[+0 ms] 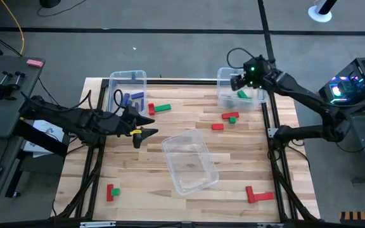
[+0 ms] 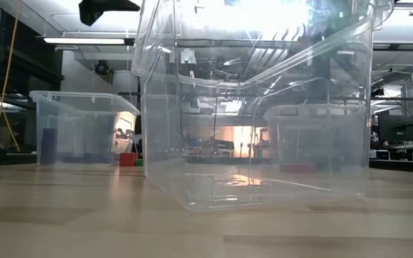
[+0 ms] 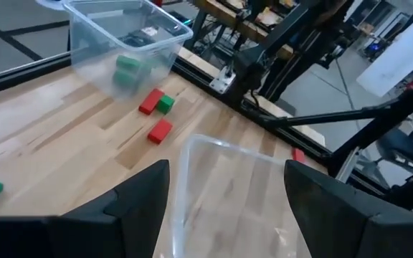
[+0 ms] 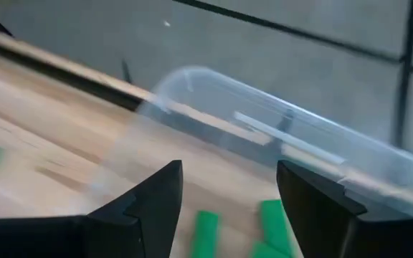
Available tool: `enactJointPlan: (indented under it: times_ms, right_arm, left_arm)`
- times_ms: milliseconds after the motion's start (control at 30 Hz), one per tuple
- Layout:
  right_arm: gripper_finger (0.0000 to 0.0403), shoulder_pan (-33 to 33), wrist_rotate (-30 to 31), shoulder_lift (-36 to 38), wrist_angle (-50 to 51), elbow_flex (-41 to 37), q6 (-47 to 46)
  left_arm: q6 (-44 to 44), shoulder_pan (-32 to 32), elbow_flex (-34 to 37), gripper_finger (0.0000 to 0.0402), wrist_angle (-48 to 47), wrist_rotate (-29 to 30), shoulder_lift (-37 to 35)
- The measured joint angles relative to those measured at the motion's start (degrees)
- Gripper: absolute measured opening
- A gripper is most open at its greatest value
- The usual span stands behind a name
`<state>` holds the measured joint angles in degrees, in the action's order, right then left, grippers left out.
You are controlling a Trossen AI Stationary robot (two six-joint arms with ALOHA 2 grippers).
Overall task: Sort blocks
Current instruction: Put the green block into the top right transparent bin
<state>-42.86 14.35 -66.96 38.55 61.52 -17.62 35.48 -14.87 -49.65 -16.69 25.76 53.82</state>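
While right hand [image 4: 228,208] hangs released | green blocks [image 4: 205,233] below, in bin [image 4: 292,143]

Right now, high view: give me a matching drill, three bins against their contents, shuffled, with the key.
Column 1:
1. back-left bin
2. back-right bin
3. centre bin

Column 2:
A. green blocks
B. no blocks
C. blue blocks

Pairs: 1-C, 2-A, 3-B. The right gripper is over the back-right bin, jaws open; the left gripper is beside the centre bin, open.
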Motion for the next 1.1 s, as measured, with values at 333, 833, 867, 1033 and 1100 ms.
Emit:
enactJointPlan:
  times_ms: [333,833,867,1033,1100]
  right_arm:
    - [0.0222,19.61,-4.28,0.09,19.58,5.00,-21.62]
    - [0.0222,36.07,4.80,-0.22,3.37,-28.03,-62.97]
    - [0.0222,35.37,5.79,-0.22,1.88,-28.92,-63.37]
    - [0.0222,32.45,7.25,-0.22,-6.37,-30.45,-59.32]
    - [0.0222,31.40,7.08,-0.25,-7.36,-30.45,-57.41]
  left_arm:
    - [0.96,-1.42,-0.01,0.0262,-3.83,0.49,0.07]
    - [2.00,-1.17,-0.01,0.0262,-4.04,0.59,0.06]
    - [2.20,-1.18,-0.02,0.0262,-4.03,0.61,0.07]
    - [3.36,-1.18,-0.01,0.0262,-4.04,0.70,0.07]
    - [3.45,-1.17,-0.01,0.0262,-4.04,0.73,0.05]
